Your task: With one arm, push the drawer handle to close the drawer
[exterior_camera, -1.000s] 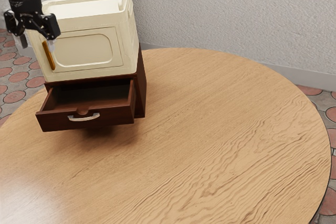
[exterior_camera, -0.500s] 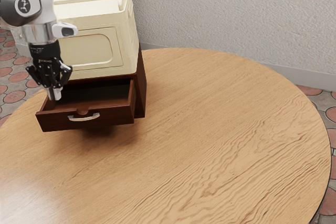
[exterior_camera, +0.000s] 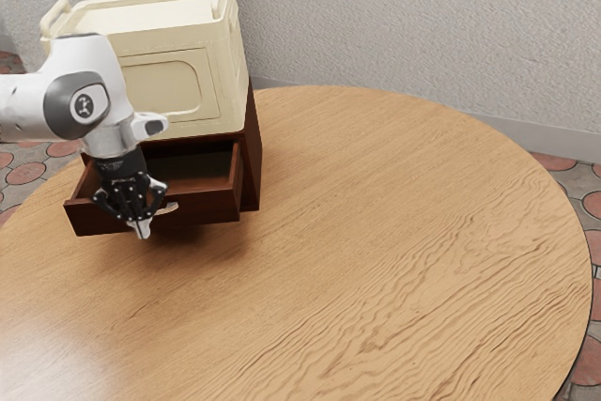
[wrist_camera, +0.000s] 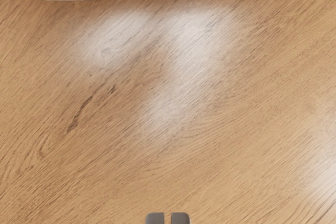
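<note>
Exterior view: the black gripper [exterior_camera: 142, 229], its fingers set narrowly together, is seen at the open drawer's front [exterior_camera: 212, 207], near the handle [exterior_camera: 168, 208].

From where I'm standing, the exterior view looks in from the side of the arm [exterior_camera: 28, 105], raised above the round desk [exterior_camera: 376, 232] and slanting down across it towards the wall [exterior_camera: 404, 35]. It faces the front of the drawer [exterior_camera: 202, 206], far enough back to take in most of the desktop, the cream box [exterior_camera: 188, 35] and some floor [exterior_camera: 28, 174]. The wrist view rides at the arm's end, peering down past the fingers [exterior_camera: 143, 230] at the wood, much nearer. Both share part of the curved handle [exterior_camera: 169, 208] and some desk surface close by it.
</note>
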